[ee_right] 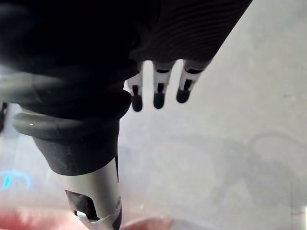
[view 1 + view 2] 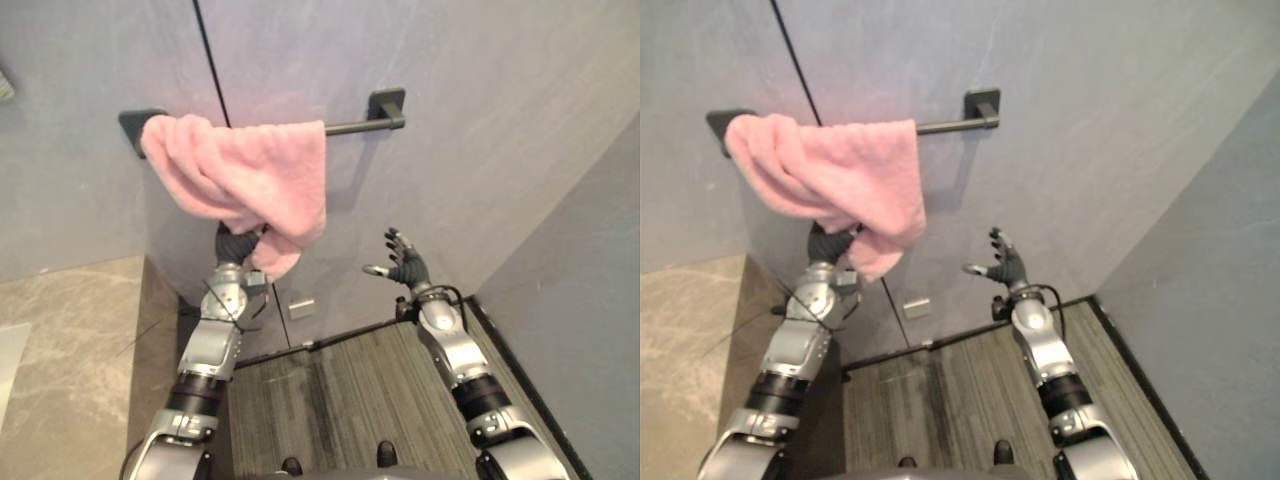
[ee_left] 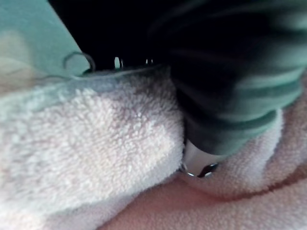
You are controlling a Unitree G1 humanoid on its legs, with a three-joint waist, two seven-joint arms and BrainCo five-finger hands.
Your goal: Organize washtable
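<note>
Grey wall [image 2: 480,60], striped dark floor [image 2: 340,400]

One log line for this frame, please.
pink towel: draped over wall bar | left hand: at towel's lower fold | right hand: open, apart from towel

The towel [image 2: 245,175] is showing a soft, plain pink. The towel bar [image 2: 350,127] and its brackets are reading matt black against the flat blue-grey wall [image 2: 480,120], which a thin black seam [image 2: 210,60] is crossing. The near floor mat [image 2: 350,400] is showing fine grey and dark stripes. The countertop [image 2: 70,330] on the left is showing beige marbling. The right hand [image 2: 407,267] is showing a dark back and silver, dark-tipped fingers [image 1: 158,91].
</note>
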